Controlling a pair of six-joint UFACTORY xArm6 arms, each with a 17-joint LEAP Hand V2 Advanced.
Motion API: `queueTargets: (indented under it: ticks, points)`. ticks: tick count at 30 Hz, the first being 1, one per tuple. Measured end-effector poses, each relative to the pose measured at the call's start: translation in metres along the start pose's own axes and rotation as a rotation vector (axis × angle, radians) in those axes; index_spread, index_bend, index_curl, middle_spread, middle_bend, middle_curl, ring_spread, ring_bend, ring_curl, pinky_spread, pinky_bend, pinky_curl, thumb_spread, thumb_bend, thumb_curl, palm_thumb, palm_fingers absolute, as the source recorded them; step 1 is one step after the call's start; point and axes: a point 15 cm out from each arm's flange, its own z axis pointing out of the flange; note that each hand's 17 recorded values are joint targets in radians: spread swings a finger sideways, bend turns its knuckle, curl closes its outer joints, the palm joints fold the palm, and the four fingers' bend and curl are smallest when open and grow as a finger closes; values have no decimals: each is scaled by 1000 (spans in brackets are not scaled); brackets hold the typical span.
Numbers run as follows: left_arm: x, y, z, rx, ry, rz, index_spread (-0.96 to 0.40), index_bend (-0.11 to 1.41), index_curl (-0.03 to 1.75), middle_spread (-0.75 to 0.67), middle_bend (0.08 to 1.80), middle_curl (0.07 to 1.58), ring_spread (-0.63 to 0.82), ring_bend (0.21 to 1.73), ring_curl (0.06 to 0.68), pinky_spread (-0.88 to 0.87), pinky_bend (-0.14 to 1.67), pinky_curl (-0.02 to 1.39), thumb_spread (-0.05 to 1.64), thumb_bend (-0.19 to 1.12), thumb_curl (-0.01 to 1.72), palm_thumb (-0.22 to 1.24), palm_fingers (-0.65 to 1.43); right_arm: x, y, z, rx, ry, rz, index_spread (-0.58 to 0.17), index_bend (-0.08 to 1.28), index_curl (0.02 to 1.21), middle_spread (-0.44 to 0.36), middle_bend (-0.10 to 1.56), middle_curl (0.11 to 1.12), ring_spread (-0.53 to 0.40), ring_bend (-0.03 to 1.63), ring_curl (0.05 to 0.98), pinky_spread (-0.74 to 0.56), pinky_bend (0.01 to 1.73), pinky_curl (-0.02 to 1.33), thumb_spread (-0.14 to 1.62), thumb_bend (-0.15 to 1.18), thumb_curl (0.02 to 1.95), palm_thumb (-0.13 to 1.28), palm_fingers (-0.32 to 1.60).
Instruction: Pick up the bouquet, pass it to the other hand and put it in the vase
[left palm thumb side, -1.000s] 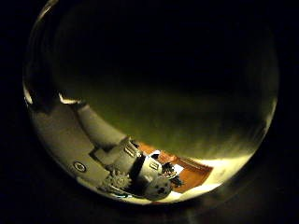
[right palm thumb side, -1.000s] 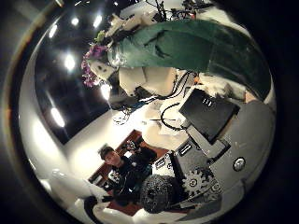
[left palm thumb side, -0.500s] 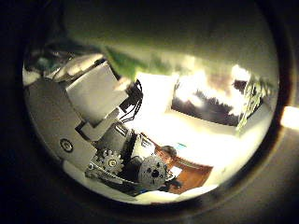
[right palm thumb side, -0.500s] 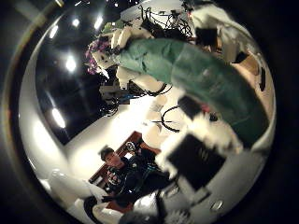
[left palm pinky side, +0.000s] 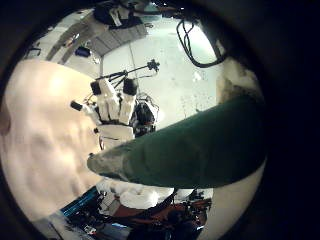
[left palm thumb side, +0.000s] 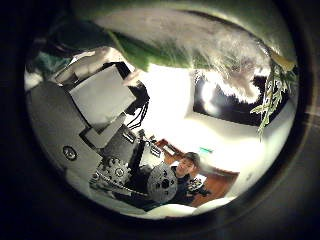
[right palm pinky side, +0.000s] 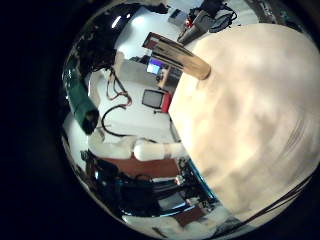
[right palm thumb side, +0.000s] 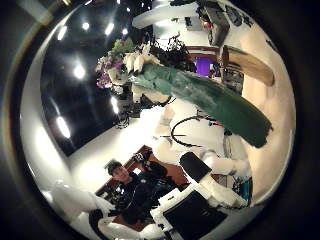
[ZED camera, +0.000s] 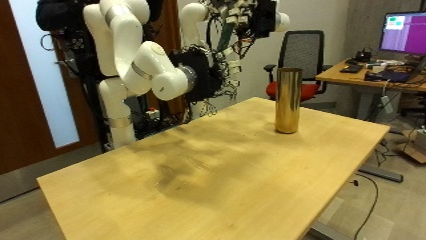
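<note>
1. Bouquet (right palm thumb side: 200, 95) in mid-air over the bench (ZED camera: 200, 170), seen from my right palm. It is a long wrapped cone with the flower heads (right palm thumb side: 112, 62) at one end, and it touches neither the bench nor the vase (ZED camera: 286, 100).
2. My left hand (right palm thumb side: 135, 63) has it. Pale fingers are curled round the wrap just below the flowers, and the rest of the cone slants away from that grip.
3. Both left palm cameras show how close it is. The wrap (left palm pinky side: 190, 150) crosses the little-finger-side view as a broad band, and in the thumb-side view it runs along the edge with leaves trailing off its end (left palm thumb side: 265, 100).
4. My right hand (left palm pinky side: 115, 108) stands apart from the bouquet, beyond the wrap in the left little-finger-side view. Its fingers are straight and upright, with nothing between them.
5. In the outside view the vase is a tall gold-coloured cylinder standing upright near the far edge of the light wooden bench. Both arms are back past the bench's other far edge, well apart from it.
6. From the outside view I cannot make out the bouquet or either hand's fingers against the dark parts of the arms.
7. My right little-finger-side camera looks across the bare benchtop (right palm pinky side: 250, 120) to the vase (right palm pinky side: 185, 60) at its far edge.
</note>
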Motion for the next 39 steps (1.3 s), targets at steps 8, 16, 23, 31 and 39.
queueTargets:
  ticks: [8,16,23,31,39]
  points:
    - [61,-13,-30,89,-124,92,-717,233,1435,-647,954,1197,-408,1482,589,-506,1312,666,394,-22,785,1112,1023,4,1,-5,13,2,-2,-460,149,228,47,176,269,155,320,231,314,426,334,916,-28,379,690,-44]
    - [91,-13,-55,148,-187,106,-691,196,1498,-645,943,1193,-408,1470,591,-516,1281,686,364,-23,827,1107,1039,8,2,-7,16,-3,7,-458,151,223,47,177,269,145,317,244,310,424,331,926,-29,374,684,-36]
    - [110,-5,-88,222,-245,130,-657,188,1534,-645,939,1194,-411,1463,596,-524,1257,704,355,-23,849,1103,1048,15,3,-11,25,-7,19,-458,155,227,47,176,270,139,315,252,310,418,329,927,-29,374,684,-30]
    - [108,2,-129,301,-309,128,-612,186,1560,-643,936,1194,-412,1458,600,-525,1241,725,354,-23,865,1100,1050,19,3,-14,31,-10,21,-458,158,235,28,177,270,137,313,259,310,412,328,928,-27,375,686,-23]
    - [94,2,-153,338,-346,131,-574,185,1575,-643,935,1195,-413,1455,603,-531,1237,743,349,-23,878,1104,1051,20,5,-20,46,-7,10,-463,162,243,6,179,275,119,310,263,310,407,325,931,-28,377,689,-14]
